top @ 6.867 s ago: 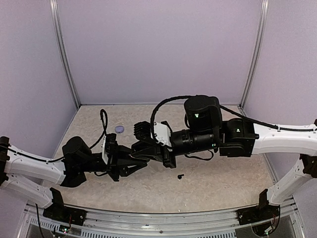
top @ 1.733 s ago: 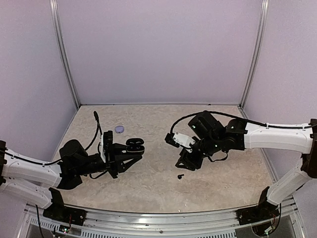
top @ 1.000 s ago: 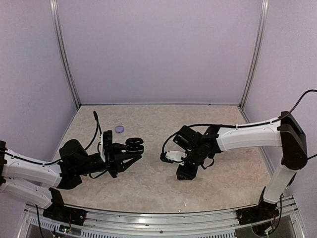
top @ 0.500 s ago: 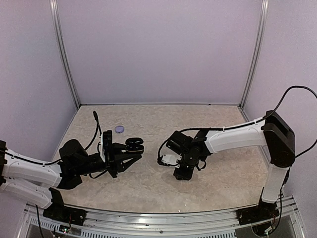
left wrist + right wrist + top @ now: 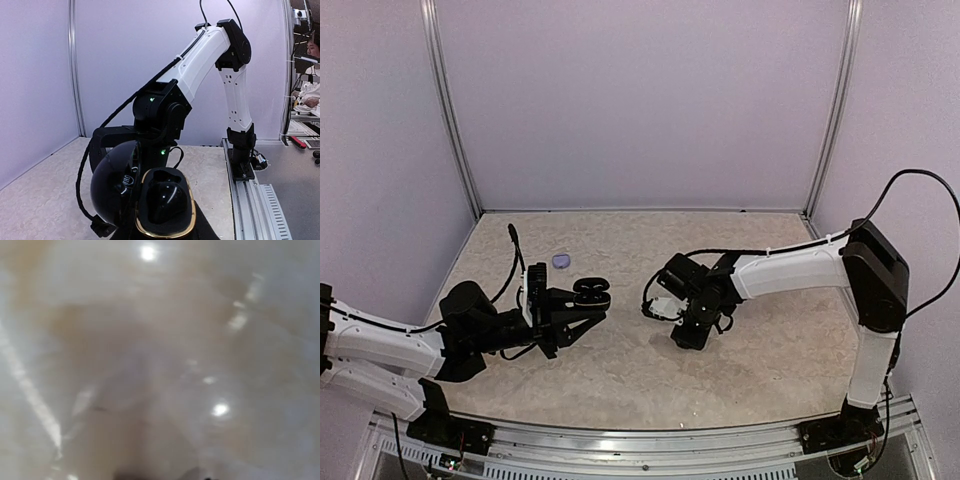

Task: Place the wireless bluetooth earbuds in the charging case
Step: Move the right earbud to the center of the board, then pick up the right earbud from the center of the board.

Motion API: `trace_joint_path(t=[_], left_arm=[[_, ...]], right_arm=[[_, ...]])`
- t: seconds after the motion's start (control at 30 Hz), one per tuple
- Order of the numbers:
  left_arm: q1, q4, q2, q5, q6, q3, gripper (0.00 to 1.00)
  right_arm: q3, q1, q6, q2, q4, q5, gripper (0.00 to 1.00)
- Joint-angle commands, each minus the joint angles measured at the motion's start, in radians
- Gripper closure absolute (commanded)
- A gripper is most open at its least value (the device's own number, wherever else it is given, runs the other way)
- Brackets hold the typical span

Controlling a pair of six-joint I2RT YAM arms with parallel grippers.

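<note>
My left gripper (image 5: 582, 305) is shut on a black round charging case (image 5: 592, 292) and holds it open above the table. In the left wrist view the lid (image 5: 112, 185) swings left and the gold-rimmed base (image 5: 165, 227) holds one black earbud (image 5: 165, 196). My right gripper (image 5: 686, 338) points down at the table right of centre. Its fingers merge into one dark shape, and the right wrist view is only a blur of pale tabletop. No loose earbud shows on the table. The other earbud is out of view.
A small lavender round case (image 5: 561, 260) lies on the speckled table (image 5: 770, 360) at the back left, behind the left gripper. Purple walls close in three sides. The right arm (image 5: 200, 65) arches high across the left wrist view.
My right gripper came down on the black earbud lying right of centre, then shifted slightly back. That bud no longer shows on the table. The left arm has held still with the case.
</note>
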Motion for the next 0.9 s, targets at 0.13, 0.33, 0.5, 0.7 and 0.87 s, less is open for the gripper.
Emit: trace_joint_path(t=[0.13, 0.33, 0.5, 0.7, 0.87], left_arm=[[0.01, 0.029, -0.004, 0.005, 0.01, -0.003, 1.0], [0.009, 0.035, 0.002, 0.007, 0.007, -0.001, 1.0], [0.009, 0.037, 0.001, 0.008, 0.006, -0.005, 1.0], [0.01, 0.039, -0.001, 0.01, 0.003, -0.006, 1.0], [0.009, 0.037, -0.002, 0.008, 0.003, -0.007, 1.0]], right_arm=[[0.054, -0.029, 0.051, -0.03, -0.015, -0.076, 0.58], [0.098, -0.031, 0.068, -0.003, -0.104, -0.114, 0.56], [0.092, -0.033, 0.076, 0.02, -0.131, -0.105, 0.57], [0.098, -0.036, 0.078, 0.05, -0.141, -0.099, 0.58], [0.096, -0.037, 0.074, 0.062, -0.142, -0.098, 0.6]])
